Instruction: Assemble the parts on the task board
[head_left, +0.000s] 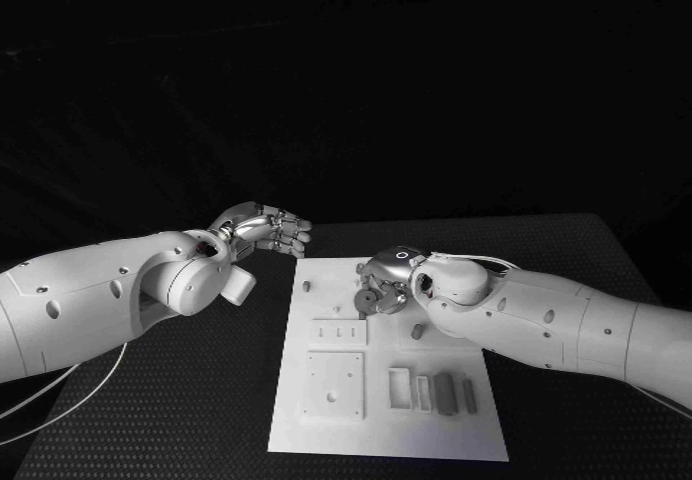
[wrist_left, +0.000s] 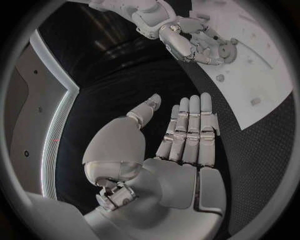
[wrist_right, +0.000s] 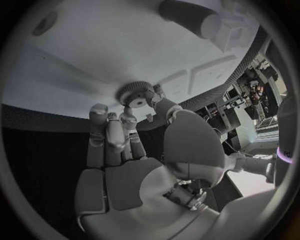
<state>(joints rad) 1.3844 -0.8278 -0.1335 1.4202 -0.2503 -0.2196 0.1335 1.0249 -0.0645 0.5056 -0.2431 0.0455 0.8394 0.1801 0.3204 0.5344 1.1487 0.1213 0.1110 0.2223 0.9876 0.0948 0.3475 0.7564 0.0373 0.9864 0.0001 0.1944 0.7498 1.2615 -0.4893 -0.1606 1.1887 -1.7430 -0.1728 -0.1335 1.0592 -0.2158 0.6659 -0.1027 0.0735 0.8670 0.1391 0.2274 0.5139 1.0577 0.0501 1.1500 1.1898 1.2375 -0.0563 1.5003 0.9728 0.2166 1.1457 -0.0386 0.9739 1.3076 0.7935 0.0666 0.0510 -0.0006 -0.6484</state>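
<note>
The white task board (head_left: 325, 425) lies in the middle of the black table. My right hand (head_left: 389, 276) hovers over its far half and pinches a small round toothed gear (head_left: 366, 299) between thumb and a finger. In the right wrist view the gear (wrist_right: 134, 93) sits at the fingertips (wrist_right: 128, 119), close to the board (wrist_right: 94, 50). My left hand (head_left: 267, 231) hangs just past the board's far left corner, fingers straight, holding nothing. The left wrist view shows this hand (wrist_left: 187, 132) flat and bare, with the right hand (wrist_left: 184, 42) and gear (wrist_left: 229, 50) over the board (wrist_left: 262, 80).
Two grey bars (head_left: 456, 393) lie near the board's front right, beside rectangular slots (head_left: 400, 386). A square plate (head_left: 335, 383) and a smaller one (head_left: 339, 331) sit on the left half. Small pegs (head_left: 418, 330) stand near the right hand. Black table surrounds the board.
</note>
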